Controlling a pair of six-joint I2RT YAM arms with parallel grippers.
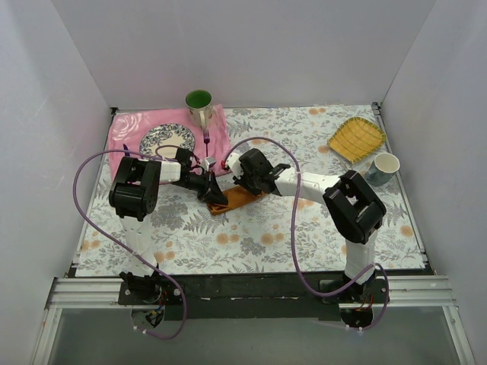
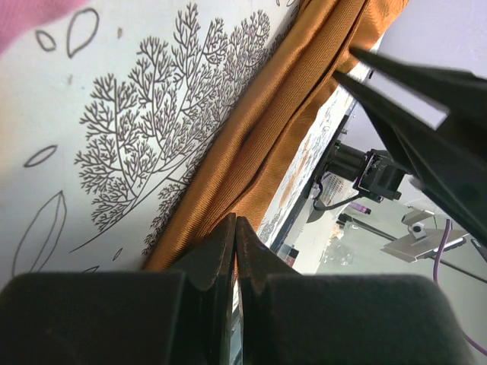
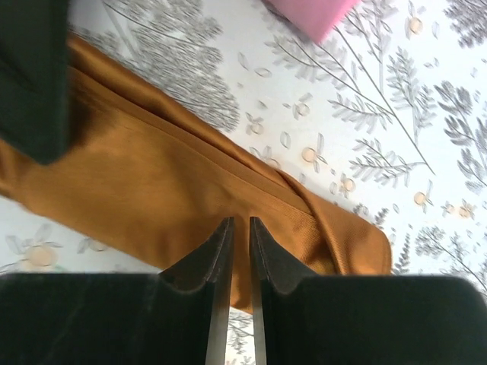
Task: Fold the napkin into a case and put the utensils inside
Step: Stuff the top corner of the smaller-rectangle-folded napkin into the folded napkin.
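Left wrist view has the left gripper (image 2: 235,228) clenched, its two black wedge-shaped tips meeting on the near end of the napkin (image 2: 289,114), which looks nipped between them. That cloth is a rust-orange satin with a fine ribbed weave and a soft sheen. Here it is gathered into long parallel folds that run diagonally away across the bench (image 2: 114,129) (its cover is white, printed with grey fern sprigs). Right wrist view shows the right gripper (image 3: 237,228) narrowed to a thin slit, tips down on the flat of the same fabric just below a raised crease. Whether any cloth is caught in that slit I cannot tell. In this view the napkin lies as a long, narrow band with one rounded end, and a corner of the pink cloth (image 3: 308,14) lies apart beyond it. Top external view puts the napkin mid-bench between both arms, near the pink cloth's closest corner.
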